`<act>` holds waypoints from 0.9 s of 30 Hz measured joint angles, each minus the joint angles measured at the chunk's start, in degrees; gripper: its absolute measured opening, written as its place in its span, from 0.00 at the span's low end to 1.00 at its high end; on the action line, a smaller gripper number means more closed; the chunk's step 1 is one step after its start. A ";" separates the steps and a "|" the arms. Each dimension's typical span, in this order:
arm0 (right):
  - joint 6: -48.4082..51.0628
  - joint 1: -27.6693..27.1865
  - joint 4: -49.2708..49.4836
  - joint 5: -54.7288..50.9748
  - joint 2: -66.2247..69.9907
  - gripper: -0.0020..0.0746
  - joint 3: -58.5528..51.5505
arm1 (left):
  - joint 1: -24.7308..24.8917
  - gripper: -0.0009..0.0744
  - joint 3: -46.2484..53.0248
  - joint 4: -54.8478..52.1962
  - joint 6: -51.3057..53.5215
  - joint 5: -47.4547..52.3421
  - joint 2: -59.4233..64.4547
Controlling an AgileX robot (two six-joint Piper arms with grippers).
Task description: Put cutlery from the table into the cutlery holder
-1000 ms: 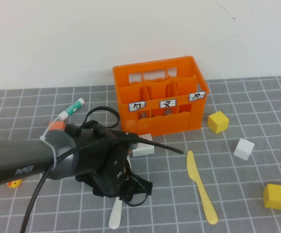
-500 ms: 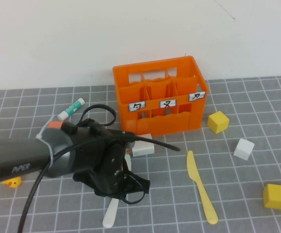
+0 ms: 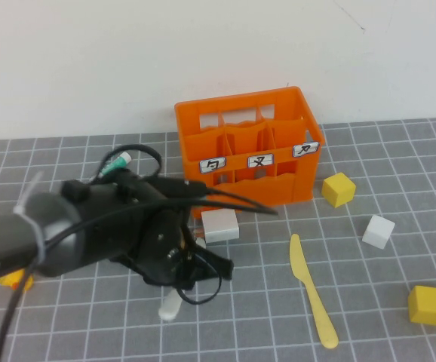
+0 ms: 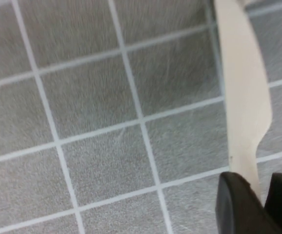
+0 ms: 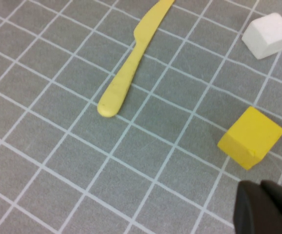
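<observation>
The white knife (image 4: 243,92) was pinched in the closed jaws of the left gripper (image 3: 190,264), lower left. The right gripper (image 5: 268,212), lower right in its wrist view, was closed on nothing above the bench (image 3: 399,264).

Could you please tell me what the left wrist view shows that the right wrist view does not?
Only the left wrist view shows the white knife, gripped by the left gripper. Only the right wrist view shows the pale yellow knife lying flat, a yellow cube, a white cube and the right gripper, fingers together, holding nothing. Both show the grey gridded table.
</observation>
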State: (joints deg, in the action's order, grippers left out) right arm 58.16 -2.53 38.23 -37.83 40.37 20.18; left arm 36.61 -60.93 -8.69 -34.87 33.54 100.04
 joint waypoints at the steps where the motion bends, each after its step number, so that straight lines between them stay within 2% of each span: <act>1: 0.00 0.00 0.00 0.00 0.00 0.02 0.00 | 0.00 0.13 0.00 -0.16 0.00 0.00 -0.88; 4: 0.00 0.00 0.00 0.00 0.00 0.02 0.00 | 0.00 0.06 0.00 -0.14 0.00 -0.75 -3.41; 8: 0.00 0.00 0.00 0.00 0.00 0.02 0.00 | 0.00 0.02 0.00 -0.35 0.00 -2.27 -5.96; 22: 0.00 0.00 0.09 0.00 0.00 0.02 0.00 | -0.67 0.01 0.22 0.56 -5.37 3.50 -1.55; 27: 0.00 0.00 0.09 -0.11 0.00 0.02 0.00 | -0.82 0.08 1.26 1.05 -6.31 6.99 2.40</act>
State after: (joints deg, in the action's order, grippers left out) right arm 58.16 -2.53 38.32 -37.94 40.37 20.18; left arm 35.79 -59.67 -7.64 -41.18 40.53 102.44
